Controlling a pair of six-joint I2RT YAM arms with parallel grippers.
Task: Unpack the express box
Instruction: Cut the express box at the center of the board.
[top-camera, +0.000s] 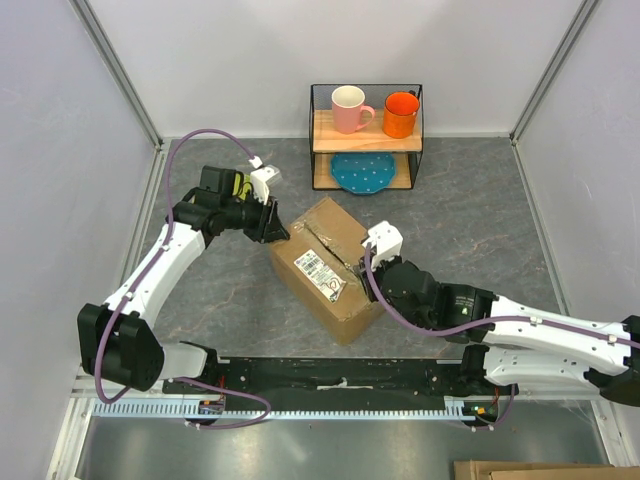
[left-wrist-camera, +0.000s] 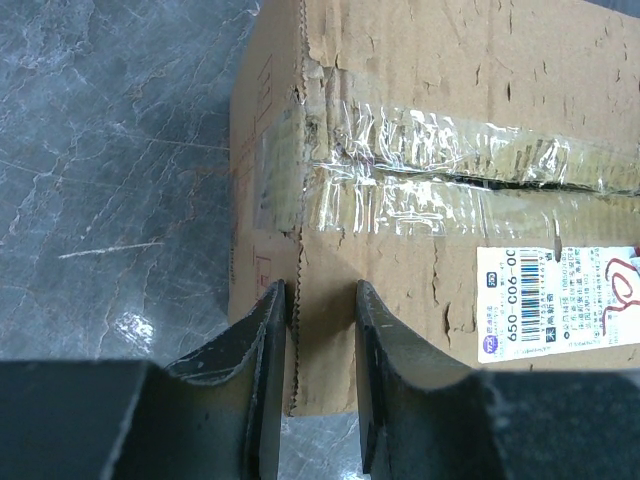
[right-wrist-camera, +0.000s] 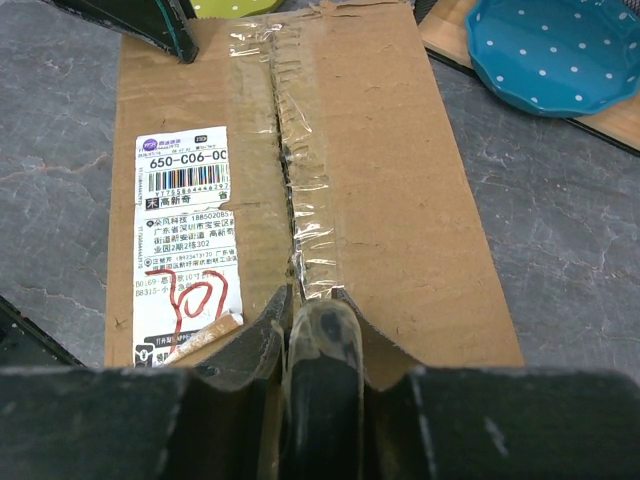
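The right end effector (right-wrist-camera: 306, 300) pinches indistinct tool (right-wrist-camera: 320, 345) on express box (right-wrist-camera: 400, 180); left end effector (left-wrist-camera: 320, 300) narrowly parted.

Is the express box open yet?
Shut: the express box has both top flaps lying flat, with clear tape across the seam.

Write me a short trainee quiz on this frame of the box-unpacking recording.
1. True or false: the clear tape has been stripped off the seam of the express box.
2. What lies on the lower shelf of the wire rack? A a kettle; B a blue dotted plate; C a banana.
3. Which gripper holds a dark tool at the near end of the seam?
Key: 1 false, the tape is on the seam. 2 B. 3 the right gripper.
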